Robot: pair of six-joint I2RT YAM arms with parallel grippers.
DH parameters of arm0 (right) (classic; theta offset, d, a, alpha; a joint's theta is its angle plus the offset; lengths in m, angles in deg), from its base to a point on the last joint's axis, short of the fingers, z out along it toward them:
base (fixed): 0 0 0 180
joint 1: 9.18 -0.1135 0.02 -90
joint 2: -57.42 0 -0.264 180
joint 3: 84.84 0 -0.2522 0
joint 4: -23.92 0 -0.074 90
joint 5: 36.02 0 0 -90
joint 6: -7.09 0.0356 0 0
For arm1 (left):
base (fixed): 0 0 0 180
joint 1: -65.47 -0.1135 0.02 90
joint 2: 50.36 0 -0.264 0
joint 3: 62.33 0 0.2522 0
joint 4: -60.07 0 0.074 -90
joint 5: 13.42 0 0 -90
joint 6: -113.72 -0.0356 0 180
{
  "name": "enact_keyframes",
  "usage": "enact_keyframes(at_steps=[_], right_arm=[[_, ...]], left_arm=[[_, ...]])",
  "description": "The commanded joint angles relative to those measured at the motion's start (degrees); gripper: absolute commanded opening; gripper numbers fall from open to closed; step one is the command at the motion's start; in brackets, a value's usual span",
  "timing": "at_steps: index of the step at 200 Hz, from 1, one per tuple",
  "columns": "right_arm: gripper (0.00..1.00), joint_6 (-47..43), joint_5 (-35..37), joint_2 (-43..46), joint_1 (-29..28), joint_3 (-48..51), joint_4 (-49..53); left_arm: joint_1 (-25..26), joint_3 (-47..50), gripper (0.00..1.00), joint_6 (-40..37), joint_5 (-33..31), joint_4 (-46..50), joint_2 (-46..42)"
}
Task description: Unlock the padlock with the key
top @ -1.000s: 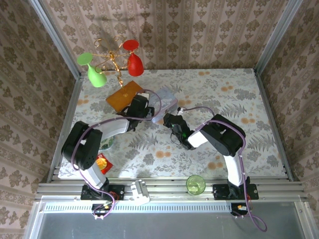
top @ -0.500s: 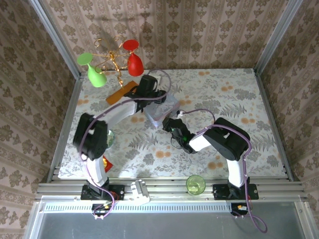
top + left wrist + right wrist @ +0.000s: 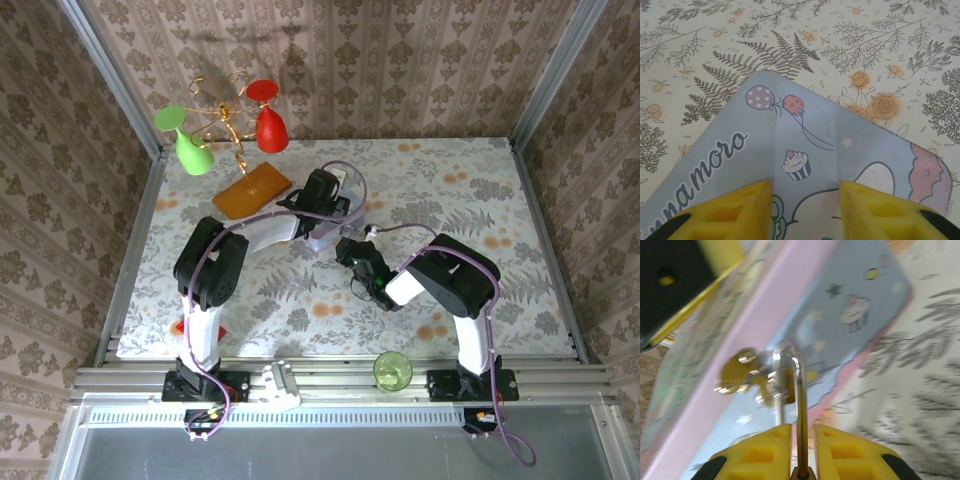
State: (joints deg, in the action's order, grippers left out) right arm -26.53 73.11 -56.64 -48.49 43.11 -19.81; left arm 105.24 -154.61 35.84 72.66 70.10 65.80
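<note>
right wrist view: right gripper (image 3: 802,434) pinches the padlock (image 3: 801,390) by its body, while left gripper (image 3: 805,194) gapes above the pale blue tin (image 3: 790,115).

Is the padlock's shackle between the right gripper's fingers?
No, the thin silver shackle of the padlock sticks out past the yellow fingers of the right gripper.

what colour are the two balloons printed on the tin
The balloons: one dotted lilac, one red; clearest in left wrist view.

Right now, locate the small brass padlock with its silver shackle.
The brass padlock sits centre in the right wrist view, body between the right pincer's fingers, by the pale blue tin's rim.
</note>
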Motion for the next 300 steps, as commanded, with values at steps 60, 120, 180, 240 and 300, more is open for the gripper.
enact_keyframes(at_steps=[60, 120, 180, 240, 300], right_arm=[[0.00, -4.4, -16.0, -3.5, 10.1, -2.4, -12.5], [0.00, -13.1, -21.5, 2.6, 12.2, -4.5, -2.7], [0.00, -15.3, -12.3, 9.2, 10.7, 2.9, -0.5], [0.00, -11.2, -3.6, 13.6, 10.5, -1.2, 16.1], [0.00, 2.2, -7.0, 7.7, 13.4, -1.1, 7.6]], left_arm=[[1.7, 17.6, 0.37, -1.3, 2.7, 2.9, 1.4], [3.6, 18.5, 0.36, -2.7, 0.1, 4.2, 1.5], [4.0, 19.6, 0.36, -3.1, -0.1, 3.7, 0.2], [4.0, 20.5, 0.35, -3.3, -1.0, 3.9, -1.2], [4.5, 21.7, 0.34, -2.5, -0.7, 2.0, -0.5]])
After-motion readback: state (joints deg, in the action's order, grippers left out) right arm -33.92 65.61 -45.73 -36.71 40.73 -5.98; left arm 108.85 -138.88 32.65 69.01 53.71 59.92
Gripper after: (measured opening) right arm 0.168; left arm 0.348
